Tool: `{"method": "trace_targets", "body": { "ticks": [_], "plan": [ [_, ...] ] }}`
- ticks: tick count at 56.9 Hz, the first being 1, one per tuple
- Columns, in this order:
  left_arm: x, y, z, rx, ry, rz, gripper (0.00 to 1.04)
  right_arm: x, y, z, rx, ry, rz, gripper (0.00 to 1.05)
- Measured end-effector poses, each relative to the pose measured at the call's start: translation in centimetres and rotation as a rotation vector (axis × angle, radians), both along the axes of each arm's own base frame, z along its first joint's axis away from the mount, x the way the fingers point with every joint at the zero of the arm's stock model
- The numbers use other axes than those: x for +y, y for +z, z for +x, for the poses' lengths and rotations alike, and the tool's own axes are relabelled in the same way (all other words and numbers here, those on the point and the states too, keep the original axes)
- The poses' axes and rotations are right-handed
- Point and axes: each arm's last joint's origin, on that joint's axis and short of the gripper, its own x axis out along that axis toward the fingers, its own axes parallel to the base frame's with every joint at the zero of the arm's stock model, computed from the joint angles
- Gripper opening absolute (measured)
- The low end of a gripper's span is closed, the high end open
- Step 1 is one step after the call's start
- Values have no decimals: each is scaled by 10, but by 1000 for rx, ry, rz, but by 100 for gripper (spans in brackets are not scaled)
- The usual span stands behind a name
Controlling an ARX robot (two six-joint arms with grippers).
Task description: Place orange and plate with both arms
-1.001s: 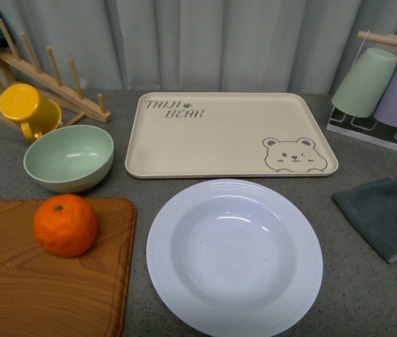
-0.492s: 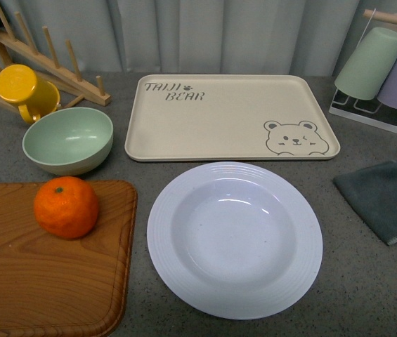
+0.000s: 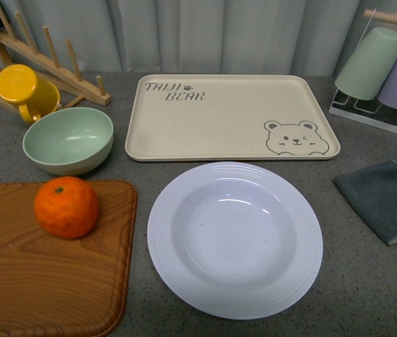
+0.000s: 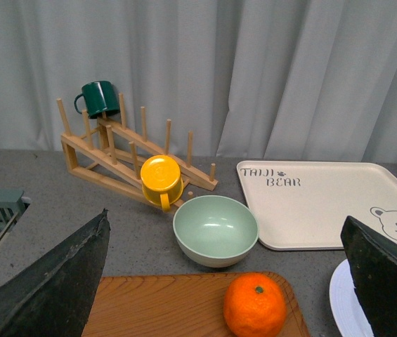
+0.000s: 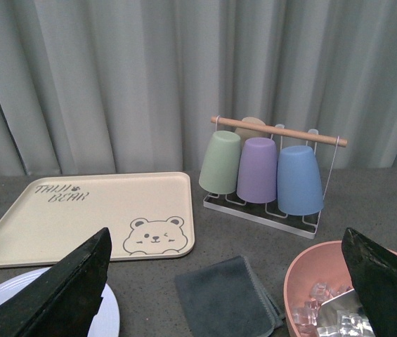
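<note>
Orange (image 3: 66, 207) on board (image 3: 43, 288), bowl (image 3: 68, 139) just behind; plate (image 3: 164, 239) before tray (image 3: 219, 119).

The left gripper (image 4: 225, 217) shows in its wrist view as two fingers (image 4: 50, 288), broad wedge-shaped slabs of matte black that narrow to a blunt point. Their surface is rough and grainy, faintly speckled with grey like coarse rubber or foam, and a thin paler strip runs along the slanted edge of each. The right gripper (image 5: 226, 235) has fingers (image 5: 388, 281) of the same make, dark coarse-textured wedges with straight slanting edges and the same lighter line along them, and the rest of each slab is cut off by the picture's edge.
</note>
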Motion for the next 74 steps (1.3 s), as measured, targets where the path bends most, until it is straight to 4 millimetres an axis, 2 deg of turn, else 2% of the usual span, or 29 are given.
{"method": "trace_targets", "body": {
  "ticks": [48, 52, 54, 58, 68, 74],
  "plan": [
    [0, 0, 0, 0, 2, 0, 98, 0, 0, 0, 0, 0, 0, 96],
    [0, -3, 3, 169, 202, -56, 98, 0, 0, 0, 0, 0, 0, 96],
    [1, -6, 7, 238, 303, -63, 98, 0, 0, 0, 0, 0, 0, 96],
    [4, -7, 18, 279, 363, -91, 98, 0, 0, 0, 0, 1, 0, 96],
    [11, 14, 71, 272, 298, -158, 98, 0, 0, 0, 0, 1, 0, 96],
    [11, 8, 107, 368, 201, -184, 98, 0, 0, 0, 0, 0, 0, 96]
  ]
}}
